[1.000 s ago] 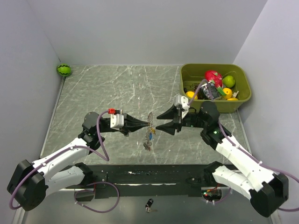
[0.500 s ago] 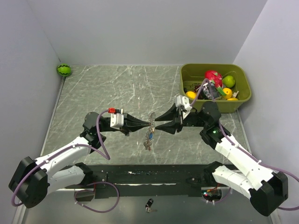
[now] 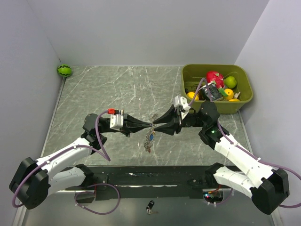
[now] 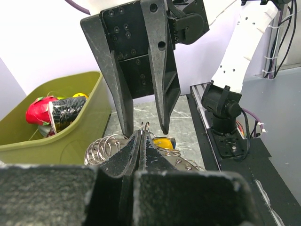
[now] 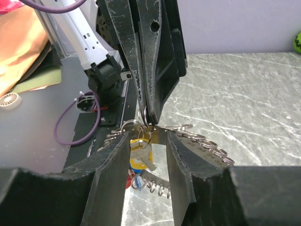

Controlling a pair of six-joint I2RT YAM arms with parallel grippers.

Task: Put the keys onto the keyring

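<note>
Black and small, a fob (image 3: 150, 205) lies in front of the table's near edge, well apart from everything else. Further in, above the grey marbled table (image 3: 94, 94), two robot arms reach toward each other and meet tip to tip near the middle.

The left gripper (image 3: 148, 125) is pinched fully together on a thin wire loop of the keyring (image 3: 151, 117), holding the ring up off the surface. The keys (image 3: 149, 140) dangle from the ring in a bunch, their long axis pointing down and toward the near edge.

The right gripper (image 3: 155, 127) faces the left one from the opposite side, its fingers partly apart and straddling the pinched spot. In its own camera a key with a yellow and blue head hangs in the gap between them. Whether either finger touches that key cannot be told.

The ring lies straight ahead of the right gripper, just beside its tips, so that free arm seems the one placed to work a key.

Beyond, at the far right, an olive bin (image 3: 211, 66) holds toy fruit. A green ball (image 3: 64, 70) sits in the far left corner.
</note>
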